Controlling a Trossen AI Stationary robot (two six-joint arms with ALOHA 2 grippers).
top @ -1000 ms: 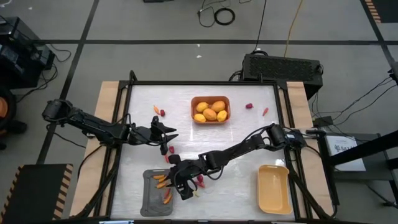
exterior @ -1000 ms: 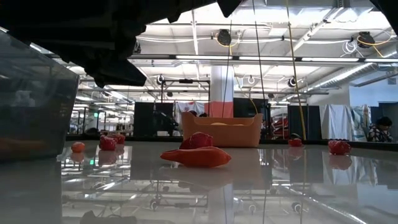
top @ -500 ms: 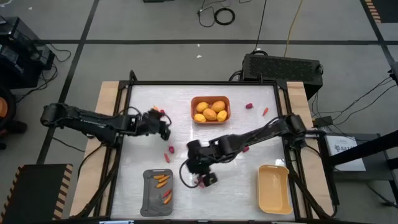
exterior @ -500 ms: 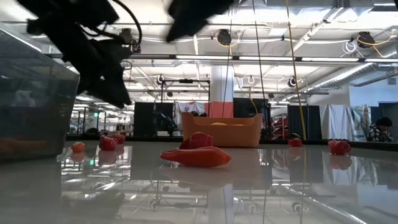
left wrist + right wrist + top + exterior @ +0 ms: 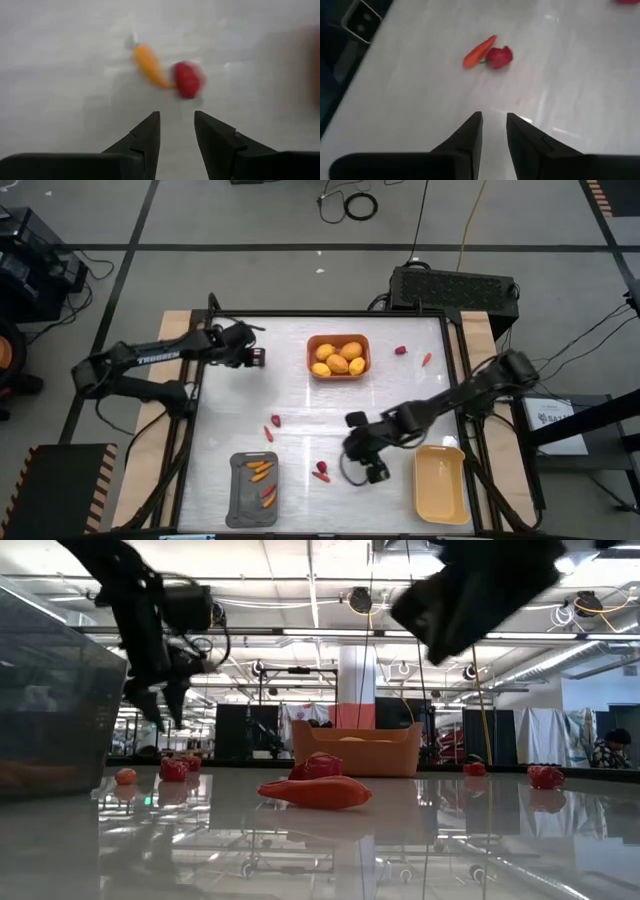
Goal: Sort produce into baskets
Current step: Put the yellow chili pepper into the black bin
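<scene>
Produce lies scattered on the counter (image 5: 300,395). At the far left, the left hand (image 5: 256,357) hangs over a small pair: an orange carrot stick (image 5: 151,66) touching a red berry (image 5: 189,80). In the left wrist view this pair sits just ahead of the fingertips, slightly off their centre line, with the stick's long axis running slantwise across the gap. The fingers stand part open and hold nothing. The left hand is the nearer one to this pair.

Toward the middle, the dark grey basket (image 5: 238,492) at the near edge holds several carrot sticks, and the orange-brown basket (image 5: 363,366) at the far side holds the lemon-like fruits.

Further right, the right hand (image 5: 372,471) hovers between the grey basket and the pale yellow basket (image 5: 440,508). Its fingers show a narrow gap with nothing between them. A second stick (image 5: 479,51) and berry (image 5: 499,57) lie ahead of it, touching.

Compared with a second ago, the left hand has travelled from mid-counter to the far left pair. The right hand has left the grey basket's edge, moved rightward and narrowed its gap.
</scene>
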